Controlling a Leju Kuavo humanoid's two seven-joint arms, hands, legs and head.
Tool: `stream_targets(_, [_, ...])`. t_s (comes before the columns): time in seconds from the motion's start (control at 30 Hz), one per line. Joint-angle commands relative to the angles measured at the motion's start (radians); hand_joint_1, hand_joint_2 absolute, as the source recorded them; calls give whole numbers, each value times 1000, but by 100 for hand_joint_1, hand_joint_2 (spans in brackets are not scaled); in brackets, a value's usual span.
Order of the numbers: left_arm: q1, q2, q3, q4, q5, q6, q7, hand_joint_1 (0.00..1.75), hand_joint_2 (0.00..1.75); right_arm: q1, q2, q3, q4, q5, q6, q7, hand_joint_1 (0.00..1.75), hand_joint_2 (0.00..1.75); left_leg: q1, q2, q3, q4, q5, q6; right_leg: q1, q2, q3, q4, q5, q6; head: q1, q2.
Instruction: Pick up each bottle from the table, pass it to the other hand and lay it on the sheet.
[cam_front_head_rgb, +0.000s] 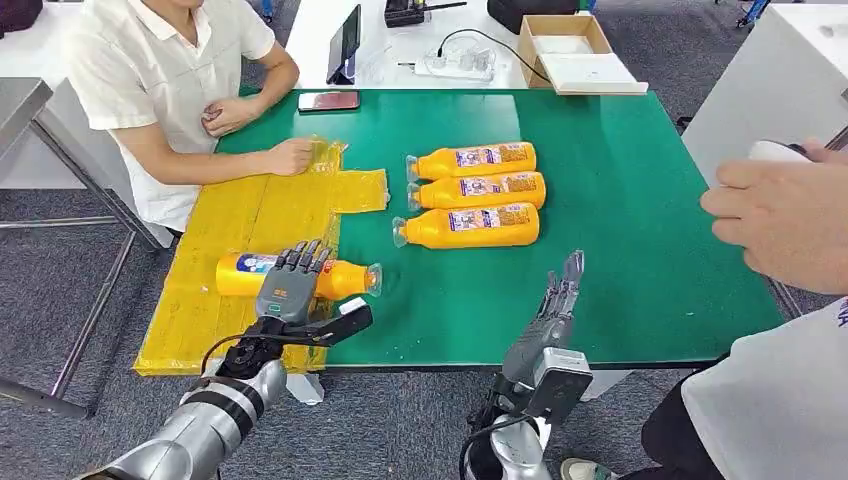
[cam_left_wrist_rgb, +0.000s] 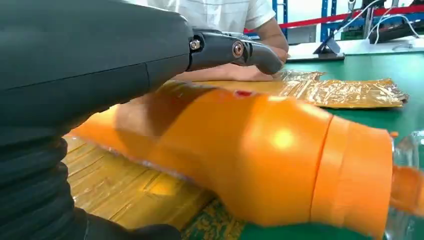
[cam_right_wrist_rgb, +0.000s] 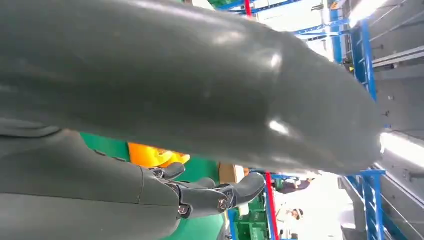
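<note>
One orange bottle (cam_front_head_rgb: 347, 279) lies on its side at the near right edge of the yellow sheet (cam_front_head_rgb: 232, 225), cap towards the table's middle. My left hand (cam_front_head_rgb: 288, 284) hovers flat over its middle with fingers straight and spread, not gripping. In the left wrist view the bottle (cam_left_wrist_rgb: 260, 155) lies on the sheet (cam_left_wrist_rgb: 115, 185) under my hand (cam_left_wrist_rgb: 90, 65). Three more orange bottles (cam_front_head_rgb: 472, 192) lie side by side mid-table. My right hand (cam_front_head_rgb: 556, 308) stands open near the front edge, fingers straight, holding nothing; it also shows in the right wrist view (cam_right_wrist_rgb: 200, 90).
A seated person at the far left rests a hand (cam_front_head_rgb: 290, 156) on the sheet's far end. Another person's hand (cam_front_head_rgb: 780, 215) reaches in at the right edge. A phone (cam_front_head_rgb: 328, 100), a tablet (cam_front_head_rgb: 345, 45) and a cardboard box (cam_front_head_rgb: 575, 50) sit at the back.
</note>
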Motion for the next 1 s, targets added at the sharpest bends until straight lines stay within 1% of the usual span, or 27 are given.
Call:
stream_targets(0.03, [-25,-2,17,96,24,-23,-17,0,175,-28,-2,0,78,-8,6,-19,0,0,1,5,9,-3,-2,-3,2,0,8,-2,-2,-4,0,0])
stream_targets(0.23, [-25,-2,17,96,24,-23,-17,0,175,-28,-2,0,78,-8,6,-19,0,0,1,5,9,-3,-2,-3,2,0,8,-2,-2,-4,0,0])
stream_targets(0.3, [-24,-2,26,89,55,-42,-41,0,175,-30,-2,-3,85,-10,9,-18,0,0,1,5,10,-4,-3,-3,2,0,8,-3,-2,-5,0,0])
stream_targets(0.33, [-19,-1,37,72,105,-76,-85,0,175,-34,-2,-9,98,-13,16,-16,0,0,1,4,7,-1,-2,-3,2,0,6,-1,-2,-3,0,0])
stream_targets(0.37, [82,26,69,-170,479,-337,-275,0,0,-39,-5,-15,132,-13,33,-23,0,0,0,2,4,-1,-1,-1,0,1,3,-1,0,-1,0,0])
stream_targets(0.4, [82,26,69,-170,479,-337,-275,0,0,-39,-5,-15,132,-13,33,-23,0,0,1,3,6,-2,-1,-2,1,1,5,-2,-1,-2,0,0])
stream_targets(0.43, [100,46,43,-219,515,-350,-267,0,0,-38,-5,-14,132,-12,33,-27,0,0,0,2,5,-2,-1,-1,0,1,4,-1,0,-1,0,0])
stream_targets(0.47, [106,50,37,-233,527,-348,-266,0,0,-37,-5,-14,131,-11,32,-30,0,0,0,3,7,-3,-2,-1,1,2,6,-2,0,-2,0,0])
stream_targets(0.5, [118,62,17,-262,536,-339,-261,0,0,-34,-5,-14,129,-11,31,-32,0,0,1,5,7,-2,-2,-2,1,3,6,-2,-1,-3,0,0])
stream_targets(0.53, [124,69,6,-279,543,-332,-255,0,0,-34,-6,-14,129,-11,32,-31,0,0,0,2,5,-2,-1,-1,1,1,4,-1,0,-2,0,0])
stream_targets(0.6, [137,87,-29,-320,542,-307,-235,0,0,-30,-5,-17,127,-6,29,-32,0,0,0,3,6,-2,-2,-2,1,1,5,-1,-1,-2,0,0])
stream_targets(0.7, [151,106,-64,-374,565,-267,-219,0,0,-23,-3,-23,116,4,27,-32,0,0,1,1,3,-1,-1,-1,1,0,3,-1,0,-1,0,0])
stream_targets(0.77, [166,110,-72,-419,585,-246,-227,0,0,-19,-3,-26,110,7,26,-32,0,0,1,2,5,-2,-2,-2,1,0,4,-1,-1,-2,0,0])
stream_targets(0.8, [184,109,-74,-466,606,-221,-247,0,0,-16,-3,-28,107,11,24,-32,0,0,1,1,3,-1,-1,-1,1,-1,2,-1,-1,-1,0,0])
stream_targets(0.87, [227,105,-71,-552,653,-181,-298,0,0,-7,-2,-31,104,19,20,-32,0,0,1,1,4,0,-2,-1,1,-2,3,0,-2,-2,0,0])
stream_targets(0.9, [238,108,-81,-580,655,-182,-294,0,0,-3,-2,-31,100,21,20,-32,0,0,1,0,1,-1,-2,-1,1,-2,1,0,-1,-1,0,0])
stream_targets(1.0, [238,108,-81,-580,655,-182,-294,0,0,-3,-2,-31,100,21,20,-32,0,0,0,0,1,0,-1,-1,1,-2,1,-1,-1,-1,0,0])
